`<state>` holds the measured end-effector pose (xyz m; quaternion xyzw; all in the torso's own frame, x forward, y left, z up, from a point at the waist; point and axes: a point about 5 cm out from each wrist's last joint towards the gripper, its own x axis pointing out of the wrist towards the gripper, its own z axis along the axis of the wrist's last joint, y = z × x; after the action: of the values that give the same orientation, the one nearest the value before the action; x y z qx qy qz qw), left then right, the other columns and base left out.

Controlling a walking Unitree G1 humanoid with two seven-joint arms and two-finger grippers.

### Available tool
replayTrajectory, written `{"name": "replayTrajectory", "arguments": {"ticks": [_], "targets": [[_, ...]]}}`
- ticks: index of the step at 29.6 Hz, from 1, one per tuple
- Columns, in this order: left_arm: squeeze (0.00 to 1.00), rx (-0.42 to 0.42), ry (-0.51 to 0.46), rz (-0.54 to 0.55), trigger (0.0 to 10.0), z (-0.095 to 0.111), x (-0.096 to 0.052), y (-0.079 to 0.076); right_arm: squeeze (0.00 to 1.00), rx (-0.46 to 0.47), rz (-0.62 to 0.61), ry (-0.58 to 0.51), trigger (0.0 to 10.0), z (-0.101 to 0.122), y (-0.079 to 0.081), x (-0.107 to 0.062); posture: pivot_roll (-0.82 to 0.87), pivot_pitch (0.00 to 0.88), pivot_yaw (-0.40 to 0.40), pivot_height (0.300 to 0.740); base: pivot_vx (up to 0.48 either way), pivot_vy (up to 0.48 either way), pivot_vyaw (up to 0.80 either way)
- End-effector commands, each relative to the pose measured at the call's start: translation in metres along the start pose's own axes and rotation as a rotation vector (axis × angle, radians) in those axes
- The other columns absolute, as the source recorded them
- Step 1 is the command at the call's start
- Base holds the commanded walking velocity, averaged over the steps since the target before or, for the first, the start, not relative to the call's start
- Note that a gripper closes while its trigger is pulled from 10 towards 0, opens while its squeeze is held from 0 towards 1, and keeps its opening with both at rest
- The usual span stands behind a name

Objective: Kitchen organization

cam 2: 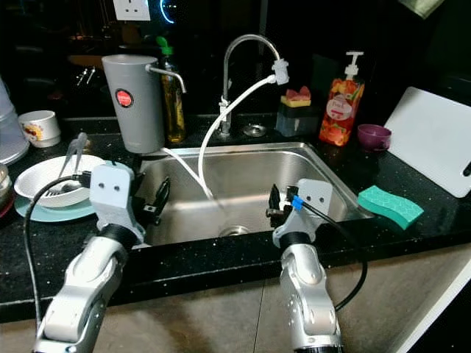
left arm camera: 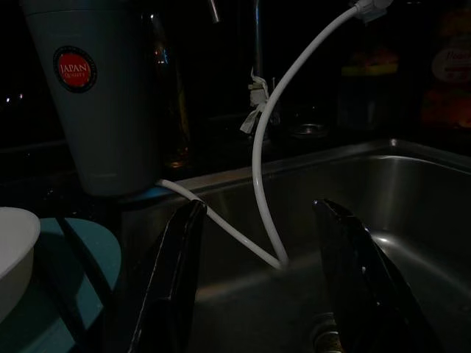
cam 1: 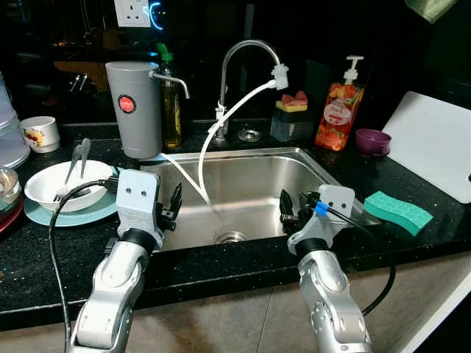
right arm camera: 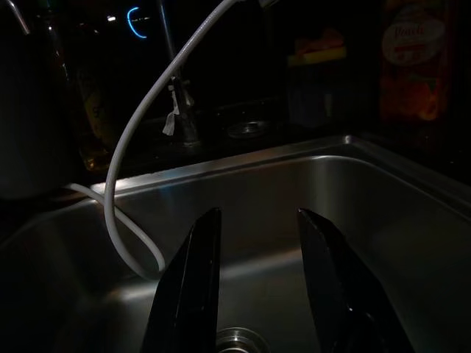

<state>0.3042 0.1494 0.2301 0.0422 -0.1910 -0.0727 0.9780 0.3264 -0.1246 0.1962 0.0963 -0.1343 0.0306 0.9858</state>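
left claw [left arm camera: 257, 294] fingers apart, empty, at sink [cam 1: 243, 158] left rim | right claw [right arm camera: 257, 287] fingers apart, empty, at front rim | risk: white hose [cam 1: 221, 125] drooping into basin could snag a reaching finger | eye views show green sponge [cam 1: 397, 212], bowl [cam 1: 62, 184] on desk; wrist views do not show the sponge

This is a home kitchen. A steel sink [cam 1: 250, 184] is set in a black speckled counter [cam 1: 44, 257], with a curved tap [cam 1: 246, 55] behind it and a white hose [cam 1: 221, 129] running from the spout into the basin. Beside the tap stand a soap bottle [cam 1: 340, 107], an oil bottle [cam 1: 171, 103] and a grey canister [cam 1: 134, 107]. A bowl [cam 1: 62, 187], a cup [cam 1: 40, 134], a green sponge [cam 1: 397, 212] and a white board [cam 1: 434, 143] lie on the counter. A wall socket [cam 1: 132, 12] sits above.
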Motion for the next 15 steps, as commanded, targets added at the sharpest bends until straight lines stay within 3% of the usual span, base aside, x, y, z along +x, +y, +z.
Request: {"name": "replayTrajectory", "arguments": {"ticks": [1,15], "targets": [[0.0,0.011,0.005,-0.003,10.0,-0.0017,0.0005,-0.0009,0.0,0.003,-0.003,0.001,10.0,-0.0009,-0.0022,0.0008,0.17,0.033,-0.061,0.74,0.0,0.0,0.0],[0.0,0.013,0.01,-0.001,10.0,-0.0028,-0.0003,-0.0006,0.0,0.002,-0.01,0.003,10.0,-0.0009,-0.004,0.001,0.17,0.046,-0.062,0.74,0.0,0.0,0.0]]}}
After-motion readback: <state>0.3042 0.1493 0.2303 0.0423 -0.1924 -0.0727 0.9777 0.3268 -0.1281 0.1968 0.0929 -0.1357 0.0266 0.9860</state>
